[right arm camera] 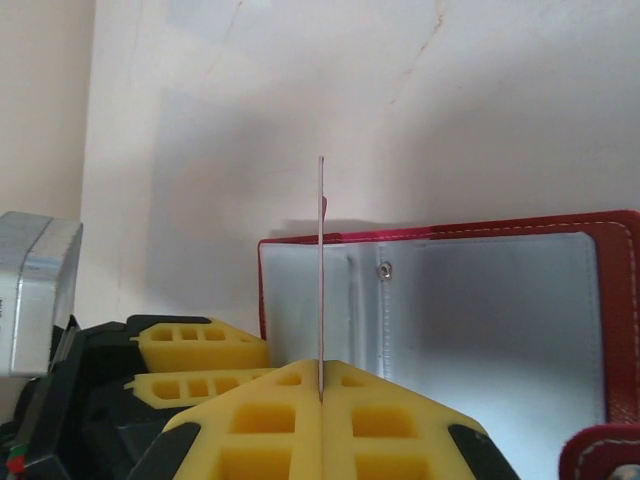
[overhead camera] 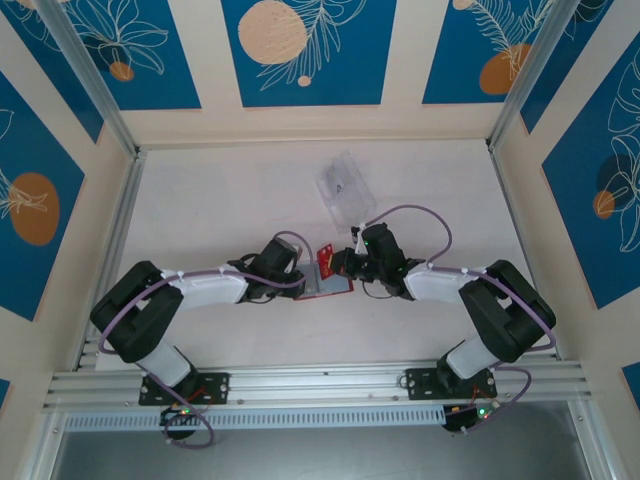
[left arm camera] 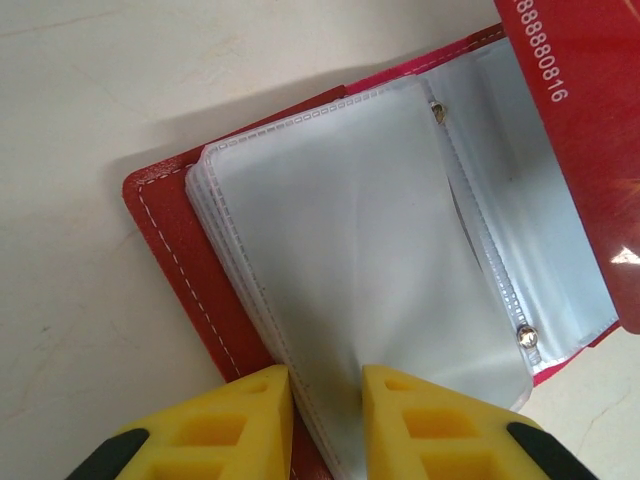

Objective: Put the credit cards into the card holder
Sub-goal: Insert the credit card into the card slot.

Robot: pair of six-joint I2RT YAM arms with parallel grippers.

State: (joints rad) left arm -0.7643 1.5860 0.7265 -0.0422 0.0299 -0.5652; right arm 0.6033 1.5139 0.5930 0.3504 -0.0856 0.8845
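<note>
R gripper point(right arm camera: 321, 385) pinches red card point(right arm camera: 321, 260) edge-on, mid-frame, open card holder point(right arm camera: 500, 310) lying just beyond toward lower right; L gripper point(left arm camera: 327, 405) nips its clear sleeves point(left arm camera: 350, 250), bottom centre

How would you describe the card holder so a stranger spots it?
On the table, look between the left pincer and the right pincer with its credit card. The card holder lies open, red with clear pockets, unlike the colourless tray beyond.
</note>
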